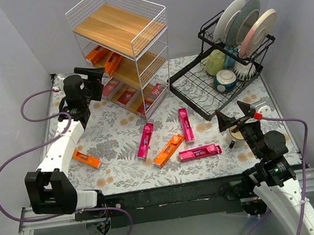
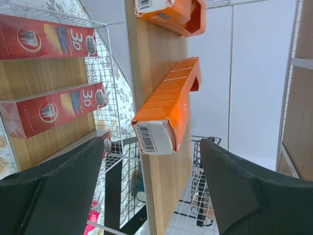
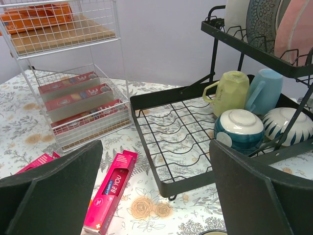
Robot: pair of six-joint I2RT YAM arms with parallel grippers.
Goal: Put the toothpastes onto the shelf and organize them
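I've got the counter w/ its floral cover filling most of the top view. The shelf stands slightly left of centre, 3 tiers. The black dish rack sits far right, w/ plates upright up top and a pale green mug below.

The left claw is at the shelf's left side, at middle-tier level. Its fingers are spread wide and grip nothing. In the left wrist view an orange box lies on the middle board ahead of the fingers, touching neither. A 2nd orange box lies further along the same board.

The right claw is near the counter's right side, just in front of the dish rack, released, nothing in it.

Red 3D boxes lie side by side on the bottom tier. Loose on the counter are a pink box, a 2nd pink box and a 3rd pink box. A centre orange box lies between them, and a lone orange box lies by the left arm.
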